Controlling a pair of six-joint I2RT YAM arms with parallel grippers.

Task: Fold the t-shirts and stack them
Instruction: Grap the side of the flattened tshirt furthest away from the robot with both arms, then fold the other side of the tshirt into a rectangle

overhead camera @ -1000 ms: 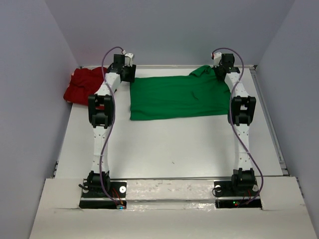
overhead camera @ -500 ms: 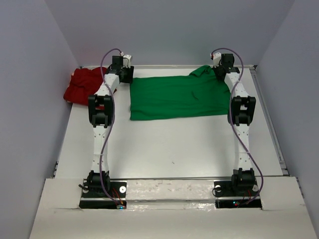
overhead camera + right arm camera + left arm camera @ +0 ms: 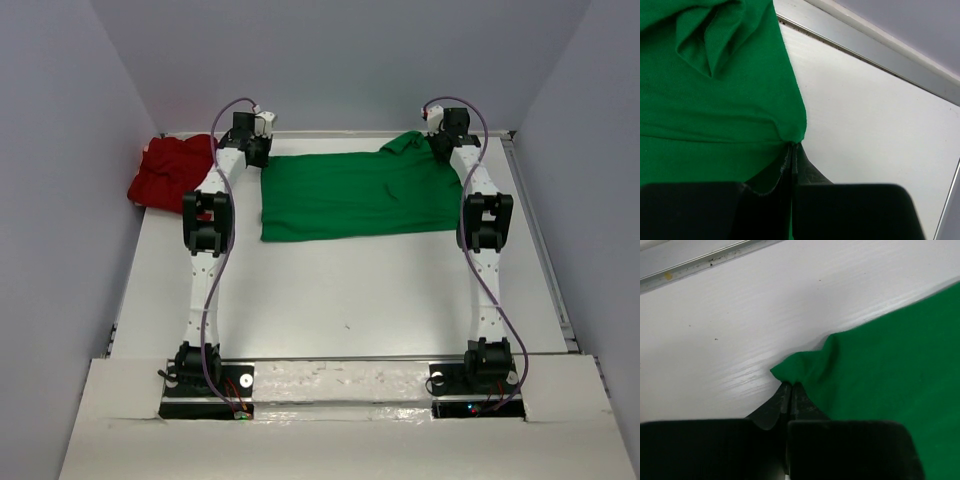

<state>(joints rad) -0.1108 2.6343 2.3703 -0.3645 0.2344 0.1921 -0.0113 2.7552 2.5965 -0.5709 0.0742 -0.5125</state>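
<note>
Shifting a touch inward since a second ago, the left tool (image 3: 252,148) is now pinching narrow on the far left corner of the green t-shirt (image 3: 360,195), and its wrist view is showing a small peak of cloth bunching at the tips. The right tool (image 3: 441,142) is sitting fully closed on the far right edge, where the cloth is puckering at its tips. The green t-shirt is lying spread as a wide flat panel across the far half of the counter (image 3: 350,300). Judging from this, the task is only beginning: only a lengthwise fold in half is showing so far and nothing is stacked. The red t-shirt (image 3: 170,172) is waiting crumpled in the far left corner, untouched, just beside the left arm. A loose rumple of green cloth is sitting near the right tool. The counter's far rail (image 3: 865,55) is running close behind both tools, limiting room for lifting backward.
</note>
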